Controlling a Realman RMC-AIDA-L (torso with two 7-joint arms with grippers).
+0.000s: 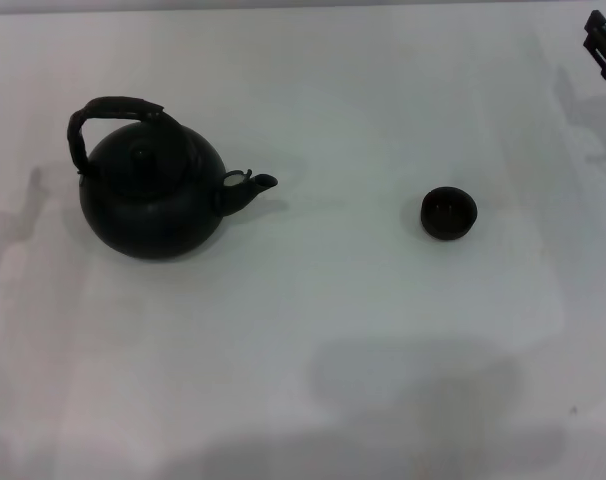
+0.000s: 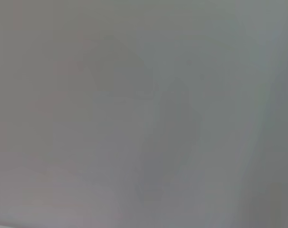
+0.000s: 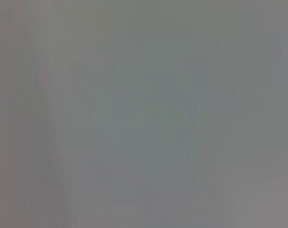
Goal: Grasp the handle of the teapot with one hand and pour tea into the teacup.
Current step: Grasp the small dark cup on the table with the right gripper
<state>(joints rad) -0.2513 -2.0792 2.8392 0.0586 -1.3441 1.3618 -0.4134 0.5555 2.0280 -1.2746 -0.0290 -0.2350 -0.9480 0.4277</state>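
Observation:
The round black teapot stands upright on the white table at the left of the head view, its short spout pointing right. Its dark brownish arched handle curves over the lid, leaning toward the far left. The tiny dark teacup sits alone to the right of the spout, well apart from the pot. My right gripper shows only as a dark piece at the far right edge, far from both. A sliver of my left arm touches the left edge. Both wrist views show only blank grey surface.
The white table stretches wide in front of the pot and cup. Soft shadows lie on it near the front middle and along both sides.

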